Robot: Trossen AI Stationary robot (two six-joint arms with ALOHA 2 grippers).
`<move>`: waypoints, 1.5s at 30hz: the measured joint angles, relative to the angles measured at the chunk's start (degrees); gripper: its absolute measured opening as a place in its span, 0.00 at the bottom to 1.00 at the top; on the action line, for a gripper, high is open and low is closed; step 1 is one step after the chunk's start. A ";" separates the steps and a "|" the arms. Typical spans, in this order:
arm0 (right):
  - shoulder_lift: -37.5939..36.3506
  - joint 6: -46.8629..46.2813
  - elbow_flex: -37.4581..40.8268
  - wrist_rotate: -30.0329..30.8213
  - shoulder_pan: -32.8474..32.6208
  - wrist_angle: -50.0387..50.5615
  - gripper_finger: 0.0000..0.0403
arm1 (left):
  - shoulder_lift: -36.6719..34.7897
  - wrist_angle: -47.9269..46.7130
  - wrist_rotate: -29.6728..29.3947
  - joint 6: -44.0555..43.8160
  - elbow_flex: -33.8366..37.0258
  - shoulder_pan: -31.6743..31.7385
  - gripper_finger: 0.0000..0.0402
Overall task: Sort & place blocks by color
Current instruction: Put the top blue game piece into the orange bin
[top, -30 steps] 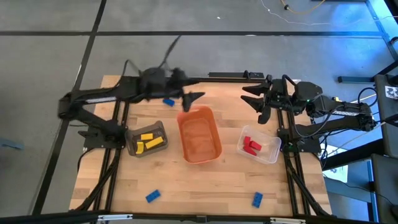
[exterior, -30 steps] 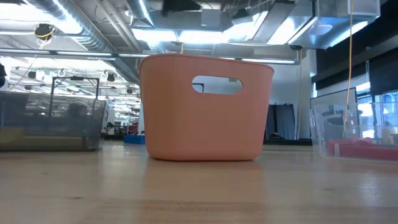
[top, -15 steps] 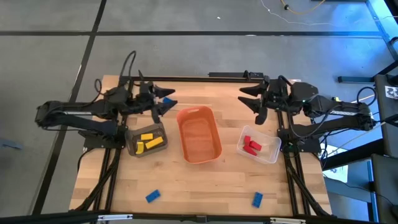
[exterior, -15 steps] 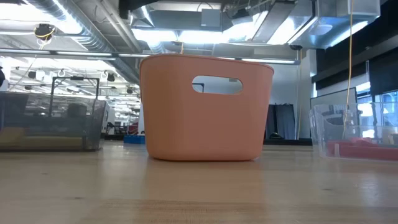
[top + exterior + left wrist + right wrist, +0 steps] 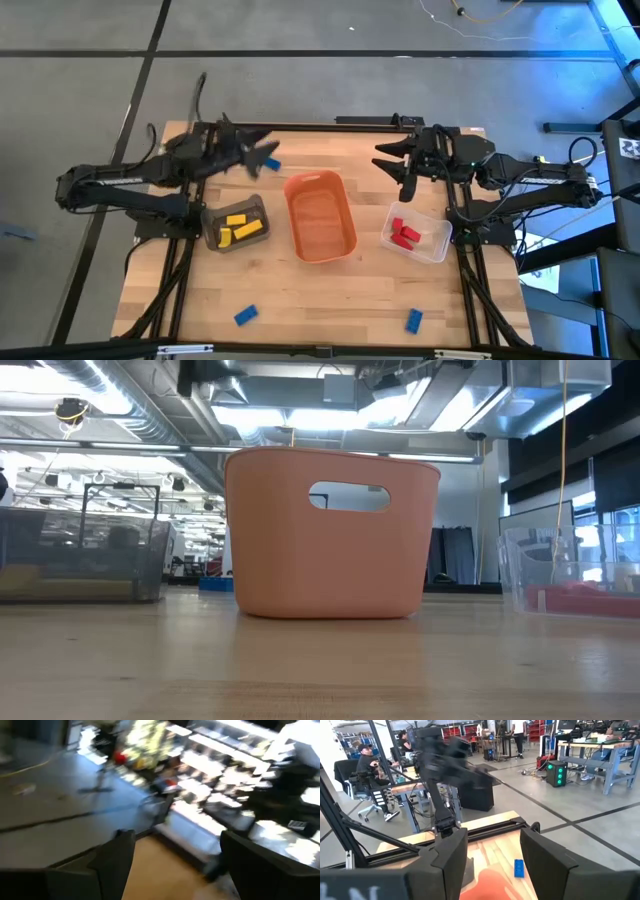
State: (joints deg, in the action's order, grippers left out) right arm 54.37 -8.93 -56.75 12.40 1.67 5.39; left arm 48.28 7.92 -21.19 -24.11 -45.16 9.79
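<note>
One blue block lies flat on the table's far part, left of the orange tub; it also shows in the right wrist view. Two more blue blocks lie near the front edge. Yellow blocks lie in the dark bin. Red blocks lie in the clear bin. My left gripper hovers open near the table's far left, just beside the far blue block, with nothing between its fingers. My right gripper hovers open above the far right, beyond the clear bin.
The orange tub stands in the middle of the table and fills the low view, with the dark bin and the clear bin to its sides. People sit at desks in the room beyond the table. Bare wood lies along the front.
My left gripper has drawn back from above the orange tub's far end toward the table's far left corner, rolling as it went, and has stayed open. My right gripper has crept a little toward the table's left. No block has moved.
</note>
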 joint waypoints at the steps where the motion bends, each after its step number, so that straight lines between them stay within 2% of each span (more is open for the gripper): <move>1: -0.02 0.00 0.00 0.00 -0.02 -0.03 0.46 | 1.18 -4.46 -0.55 -1.60 -1.91 2.56 0.71; 3: -0.04 0.02 0.00 0.00 -0.02 -0.02 0.46 | 3.92 -14.67 0.10 -4.87 -6.44 8.85 0.71; 6: -0.12 0.02 0.00 -0.01 -0.02 -0.02 0.46 | 10.21 -27.77 7.64 -6.03 -14.26 19.42 0.71; 9: -0.15 0.00 0.00 0.00 -0.02 0.01 0.46 | 18.84 -40.01 20.43 0.76 -20.11 28.29 0.71; 12: -0.13 0.00 0.00 0.00 -0.02 0.02 0.46 | 27.60 -49.05 26.73 13.80 -23.98 33.01 0.71; 15: -0.13 0.01 0.00 0.00 -0.02 0.05 0.46 | 35.15 -54.86 25.86 32.77 -26.15 35.15 0.70; 18: -0.13 0.00 0.00 0.00 -0.02 0.25 0.46 | 41.20 -56.38 22.78 49.40 -27.24 34.85 0.70; 21: -0.13 0.00 0.00 0.00 -0.02 0.33 0.46 | 45.68 -57.83 19.36 60.82 -27.24 33.57 0.70; 24: -0.13 0.00 0.00 0.00 -0.02 0.35 0.46 | 49.22 -59.50 18.47 68.45 -27.22 31.79 0.70; 32: -0.13 -0.02 0.00 0.02 -0.02 0.35 0.46 | 55.37 -59.03 15.76 78.39 -27.22 26.60 0.70; 40: -0.13 -2.96 0.00 0.06 -0.02 0.44 0.46 | 60.02 -57.07 14.43 80.29 -27.22 25.40 0.70; 45: -0.13 -3.77 0.00 0.07 -0.02 0.46 0.46 | 62.55 -53.15 10.67 80.17 -27.22 25.44 0.70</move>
State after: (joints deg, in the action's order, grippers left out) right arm 54.24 -12.70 -56.75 12.47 1.65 5.85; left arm 110.83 -45.22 -10.52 56.06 -72.38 35.22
